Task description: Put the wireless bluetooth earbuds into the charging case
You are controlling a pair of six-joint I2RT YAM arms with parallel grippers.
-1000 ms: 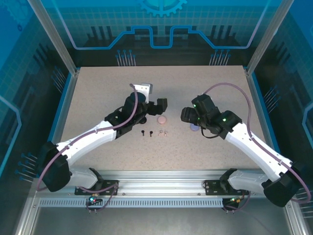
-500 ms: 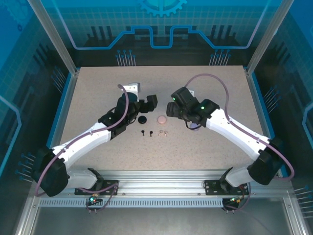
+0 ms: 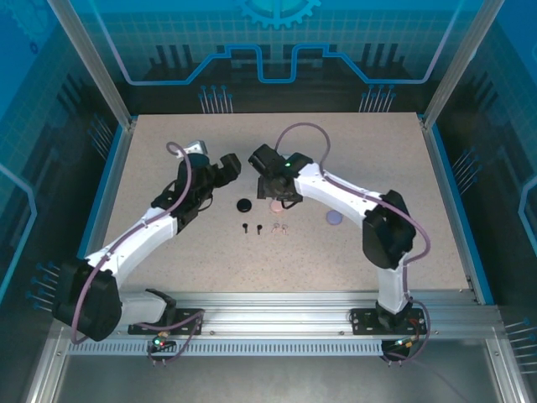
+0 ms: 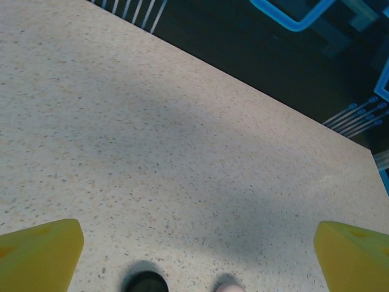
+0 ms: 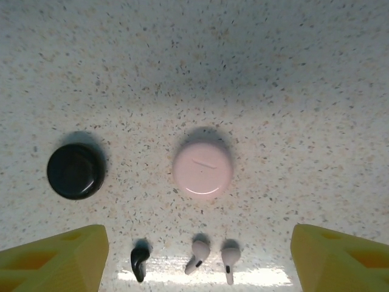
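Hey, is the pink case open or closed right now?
Closed. In the right wrist view the pink case is a smooth round dome, no wells showing, and two pink earbuds lie outside it.

White-shelled arms [image 3: 134, 239] with black joints — a mauve cable [image 3: 299, 127] loops along each; the gripper fingers [image 5: 55, 258] are yellow wedges.

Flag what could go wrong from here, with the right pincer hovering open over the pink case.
1. The pink case looks shut, round and smooth; the open right pincer could let it slip or skid when it closes.
2. The pink earbuds lie close beside a black earbud; a wide pincer may knock a neighbour.
3. The left pincer sits near the right one in the top view; the arms could clash.
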